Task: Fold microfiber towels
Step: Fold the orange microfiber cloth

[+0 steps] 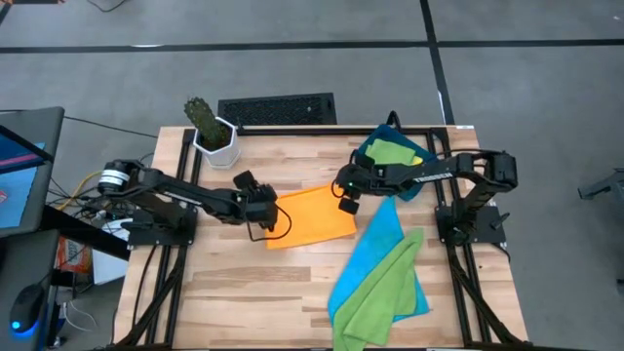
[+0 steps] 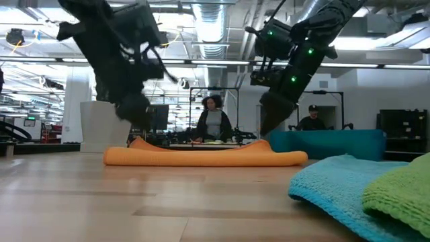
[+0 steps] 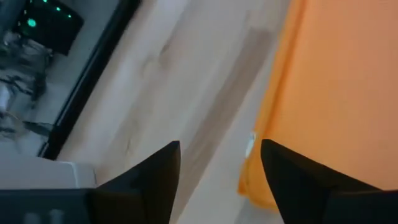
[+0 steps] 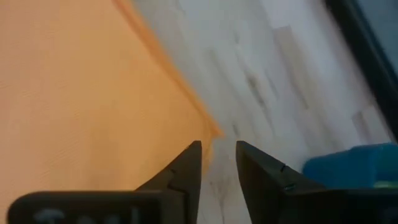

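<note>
An orange towel lies folded flat in the middle of the table, a long low roll in the low view. My left gripper hangs open just above its left edge; in the left wrist view the towel's corner shows between the fingers. My right gripper is open by a narrow gap over the towel's far right corner. A bright blue towel lies spread at the near right, with a lime green towel lying on it.
A dark-blue tray at the far right holds a green and a yellow cloth. A white pot with a cactus stands at the far left corner. Bare wood lies along the near left. People sit beyond the table.
</note>
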Motion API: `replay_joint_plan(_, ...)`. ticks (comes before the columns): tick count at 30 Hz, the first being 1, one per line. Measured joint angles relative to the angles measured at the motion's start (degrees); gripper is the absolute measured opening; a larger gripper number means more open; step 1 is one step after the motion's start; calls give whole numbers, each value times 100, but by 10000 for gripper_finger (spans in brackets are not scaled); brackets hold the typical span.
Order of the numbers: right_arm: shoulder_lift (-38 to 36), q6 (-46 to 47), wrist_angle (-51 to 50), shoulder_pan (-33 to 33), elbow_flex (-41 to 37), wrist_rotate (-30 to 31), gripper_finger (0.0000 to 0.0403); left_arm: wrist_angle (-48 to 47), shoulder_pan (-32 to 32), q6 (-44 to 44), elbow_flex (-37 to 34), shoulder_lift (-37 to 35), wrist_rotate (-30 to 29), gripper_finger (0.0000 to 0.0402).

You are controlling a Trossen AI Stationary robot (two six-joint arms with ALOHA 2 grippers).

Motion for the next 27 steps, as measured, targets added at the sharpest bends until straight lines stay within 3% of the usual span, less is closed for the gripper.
replay_joint_plan(7, -322, -233, 617, 139, 2, -292, 127, 769, -223, -209, -76, -1010, 170, 207)
replay_joint_plan(9, -414, -147, 1042, 126, -194, -497, 122, 1661, -353, -118, -343, -1215, 225, 200)
replay_joint_plan(13, -600, 378, 2898, 460, -1162, -968, 102, 3902, -636, -198, -1284, -1261, 515, 180)
replay_joint_plan(19, -558, 832, 5417, 1531, -2534, -806, 31, 6205, -1303, -551, -2131, -617, 788, 103)
replay_joint_plan(23, -170, 1144, 5636, 1940, -2716, -404, 14, 6304, -1693, -336, -1912, 98, 510, 22)
replay_joint_plan(27, 244, 1380, 5940, 2063, -2696, -329, 24, 6240, -1942, -422, -1556, 817, 470, 9)
